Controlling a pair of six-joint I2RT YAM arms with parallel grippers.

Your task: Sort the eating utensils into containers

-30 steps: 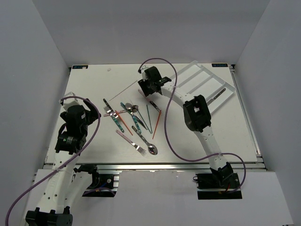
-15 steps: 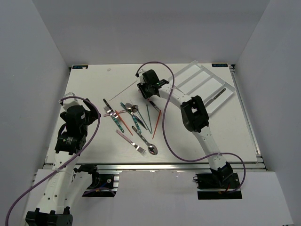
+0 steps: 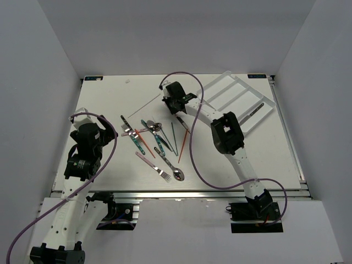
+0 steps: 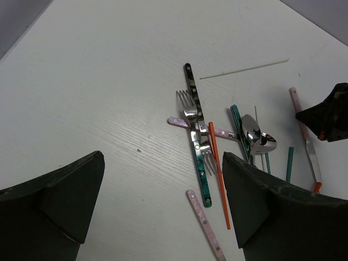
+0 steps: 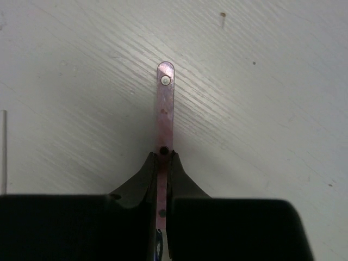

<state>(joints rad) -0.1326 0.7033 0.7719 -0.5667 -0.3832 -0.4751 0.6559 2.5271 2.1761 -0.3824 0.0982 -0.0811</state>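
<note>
Moved: R gripper (image 5: pixel 163 160) has edged toward the near side of the table since a sec ago & its jaws have closed in; L arm & loose utensils same as before.
Surface: white table (image 3: pixel 104 99), faint wood grain, a few dark specks in R wrist view.
Room: plain pale grey walls on 3 sides.
R jaws: pressed together on pink-handled utensil (image 5: pixel 165 109), pinching the handle partway along. Rounded riveted end sticks out past the fingertips. Blade end shows beyond the gripper. Can't tell if it's off the table.
L gripper (image 4: pixel 163 163): jaws spread wide, nothing between, above bare table left of the pile.
Pile (image 3: pixel 155 129): forks, spoons, coloured sticks crossing each other mid-table, between the 2 arms, near side of R gripper.
White stick (image 4: pixel 244 69): thin, lies alone on far side of pile.
Tray (image 3: pixel 242 91): clear, divided, far-right corner, set at an angle, well apart from R gripper.
Dark-handled knife (image 3: pixel 254 114): in the tray compartment nearest the arms.
</note>
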